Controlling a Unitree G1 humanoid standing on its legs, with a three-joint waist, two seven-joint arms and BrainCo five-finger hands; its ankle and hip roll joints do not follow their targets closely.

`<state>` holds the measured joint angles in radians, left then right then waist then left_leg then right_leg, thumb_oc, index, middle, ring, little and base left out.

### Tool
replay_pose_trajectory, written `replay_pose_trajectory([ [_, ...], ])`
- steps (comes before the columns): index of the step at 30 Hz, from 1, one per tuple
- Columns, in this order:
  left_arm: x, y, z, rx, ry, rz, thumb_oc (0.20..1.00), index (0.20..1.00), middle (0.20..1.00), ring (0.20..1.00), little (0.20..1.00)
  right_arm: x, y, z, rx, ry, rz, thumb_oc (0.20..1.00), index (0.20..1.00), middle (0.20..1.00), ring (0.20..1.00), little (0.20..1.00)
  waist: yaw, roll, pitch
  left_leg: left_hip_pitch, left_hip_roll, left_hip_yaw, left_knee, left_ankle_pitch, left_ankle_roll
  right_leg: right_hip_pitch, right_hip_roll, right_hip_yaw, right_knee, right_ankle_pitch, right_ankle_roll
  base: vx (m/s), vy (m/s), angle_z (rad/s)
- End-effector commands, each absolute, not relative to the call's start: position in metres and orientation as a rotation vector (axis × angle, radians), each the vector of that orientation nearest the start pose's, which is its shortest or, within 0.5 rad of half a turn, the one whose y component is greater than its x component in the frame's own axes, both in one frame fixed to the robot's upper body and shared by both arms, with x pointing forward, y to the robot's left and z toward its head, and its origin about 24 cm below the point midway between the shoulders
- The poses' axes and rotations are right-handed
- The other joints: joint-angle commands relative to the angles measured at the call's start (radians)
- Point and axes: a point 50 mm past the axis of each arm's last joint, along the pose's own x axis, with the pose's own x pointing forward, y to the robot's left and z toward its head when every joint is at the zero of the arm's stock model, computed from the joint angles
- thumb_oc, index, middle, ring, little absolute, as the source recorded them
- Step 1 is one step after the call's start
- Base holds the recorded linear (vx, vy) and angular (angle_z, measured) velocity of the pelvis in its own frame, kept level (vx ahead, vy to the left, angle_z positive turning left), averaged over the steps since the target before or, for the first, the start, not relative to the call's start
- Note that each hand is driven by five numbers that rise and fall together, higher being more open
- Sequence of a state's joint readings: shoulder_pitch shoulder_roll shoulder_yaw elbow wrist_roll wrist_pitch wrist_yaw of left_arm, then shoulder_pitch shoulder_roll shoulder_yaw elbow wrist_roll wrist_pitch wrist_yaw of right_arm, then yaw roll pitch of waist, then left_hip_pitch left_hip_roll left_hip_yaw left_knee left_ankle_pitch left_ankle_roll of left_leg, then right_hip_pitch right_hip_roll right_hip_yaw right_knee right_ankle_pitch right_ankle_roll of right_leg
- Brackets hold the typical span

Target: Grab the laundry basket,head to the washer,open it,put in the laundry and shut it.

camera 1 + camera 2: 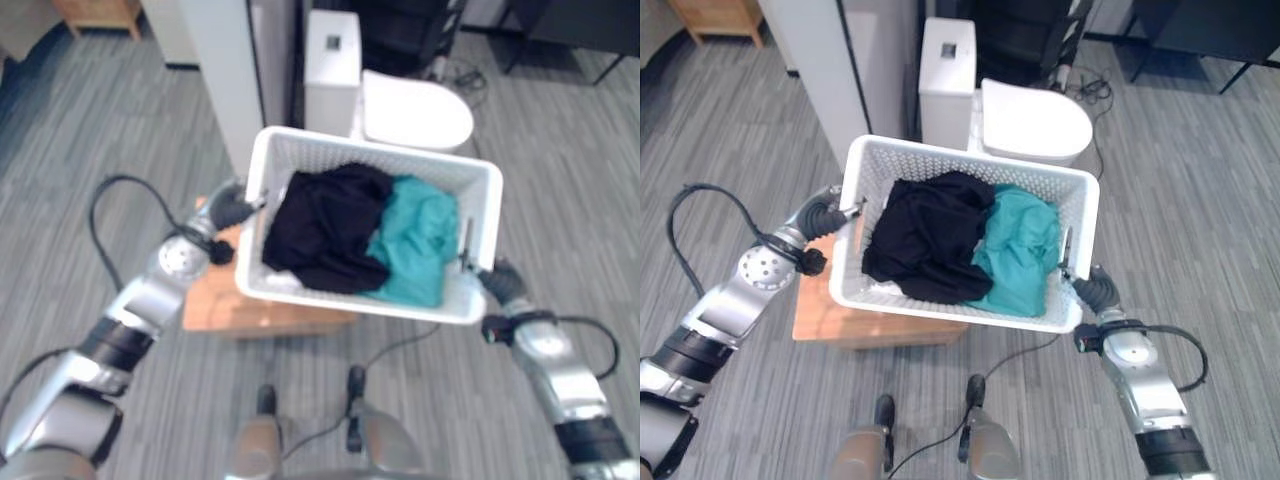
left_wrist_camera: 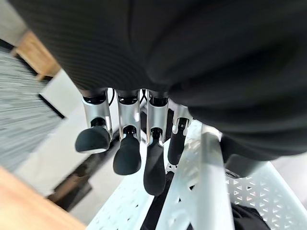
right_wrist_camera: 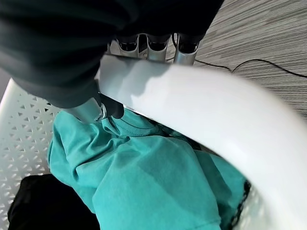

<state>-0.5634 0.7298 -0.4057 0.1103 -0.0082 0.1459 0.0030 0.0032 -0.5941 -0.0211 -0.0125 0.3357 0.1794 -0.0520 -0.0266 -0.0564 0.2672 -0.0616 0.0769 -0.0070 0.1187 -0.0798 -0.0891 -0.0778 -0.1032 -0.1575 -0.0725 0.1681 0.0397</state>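
Note:
A white perforated laundry basket (image 1: 370, 152) hangs lifted in front of me, above a low wooden table (image 1: 215, 300). Inside lie a black garment (image 1: 325, 230) on the left and a teal garment (image 1: 415, 240) on the right. My left hand (image 1: 232, 210) grips the basket's left rim (image 2: 211, 191), fingers (image 2: 127, 153) on one side and thumb on the other. My right hand (image 1: 500, 280) is shut on the right rim (image 3: 216, 115), its thumb (image 3: 103, 110) reaching inside over the teal garment (image 3: 153, 182).
A white appliance with a rounded lid (image 1: 415, 110) stands just beyond the basket. A pale upright panel (image 1: 225, 70) rises at the back left, and wooden furniture (image 1: 100, 12) sits in the far left corner. Grey striped carpet lies all around.

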Motion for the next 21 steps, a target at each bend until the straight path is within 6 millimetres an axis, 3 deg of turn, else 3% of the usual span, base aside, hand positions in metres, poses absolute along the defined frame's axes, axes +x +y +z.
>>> replay_pose_trajectory([
  [1, 0.347, 0.186, 0.186, 0.828, -0.284, -0.192, 0.2, 0.2, 0.2, 0.2, 0.2, 0.239, -0.295, 0.103, -0.304, 0.037, -0.149, 0.2, 0.2, 0.2, 0.2, 0.2, 0.002, 0.021, -0.158, -0.002, 0.02, -0.024, -0.121, 0.116, 0.027, 0.073, 0.002, -0.018, 0.148, -0.226, 0.066, -0.05, -0.142, -0.09],
  [8, 0.347, 0.198, 0.183, 0.823, -0.254, -0.168, 0.2, 0.2, 0.2, 0.2, 0.2, 0.225, -0.304, 0.098, -0.263, 0.053, -0.182, 0.2, 0.2, 0.2, 0.2, 0.2, -0.013, 0.035, -0.164, -0.006, 0.091, -0.022, -0.087, 0.155, -0.013, 0.105, 0.065, 0.005, 0.119, -0.243, 0.03, -0.09, -0.161, -0.06],
  [12, 0.348, 0.2, 0.18, 0.8, -0.239, -0.151, 0.2, 0.2, 0.2, 0.2, 0.2, 0.224, -0.305, 0.1, -0.254, 0.041, -0.189, 0.2, 0.2, 0.2, 0.2, 0.2, -0.018, 0.035, -0.149, -0.024, 0.126, -0.023, -0.005, 0.167, -0.016, 0.106, 0.087, 0.041, 0.126, -0.244, 0.016, -0.12, -0.117, -0.09],
  [15, 0.348, 0.201, 0.181, 0.778, -0.245, -0.147, 0.2, 0.2, 0.2, 0.2, 0.2, 0.226, -0.305, 0.102, -0.261, 0.043, -0.184, 0.2, 0.2, 0.2, 0.2, 0.2, -0.014, 0.036, -0.128, -0.043, 0.13, -0.041, 0.056, 0.189, -0.004, 0.105, 0.096, 0.068, 0.123, -0.233, 0.015, -0.12, -0.052, -0.6],
  [18, 0.348, 0.199, 0.177, 0.768, -0.232, -0.159, 0.2, 0.2, 0.2, 0.2, 0.2, 0.227, -0.304, 0.102, -0.262, 0.05, -0.17, 0.2, 0.2, 0.2, 0.2, 0.2, -0.022, 0.046, -0.138, -0.014, 0.146, -0.03, 0.037, 0.195, 0.005, 0.113, 0.101, 0.097, 0.114, -0.227, 0.02, 0.01, -0.018, -0.75],
  [21, 0.349, 0.196, 0.177, 0.761, -0.236, -0.167, 0.2, 0.2, 0.2, 0.2, 0.2, 0.226, -0.305, 0.102, -0.265, 0.051, -0.166, 0.2, 0.2, 0.2, 0.2, 0.2, -0.025, 0.05, -0.138, -0.008, 0.134, -0.056, 0.039, 0.196, 0.002, 0.116, 0.098, 0.108, 0.114, -0.225, 0.021, 0.04, 0.036, -0.37],
])
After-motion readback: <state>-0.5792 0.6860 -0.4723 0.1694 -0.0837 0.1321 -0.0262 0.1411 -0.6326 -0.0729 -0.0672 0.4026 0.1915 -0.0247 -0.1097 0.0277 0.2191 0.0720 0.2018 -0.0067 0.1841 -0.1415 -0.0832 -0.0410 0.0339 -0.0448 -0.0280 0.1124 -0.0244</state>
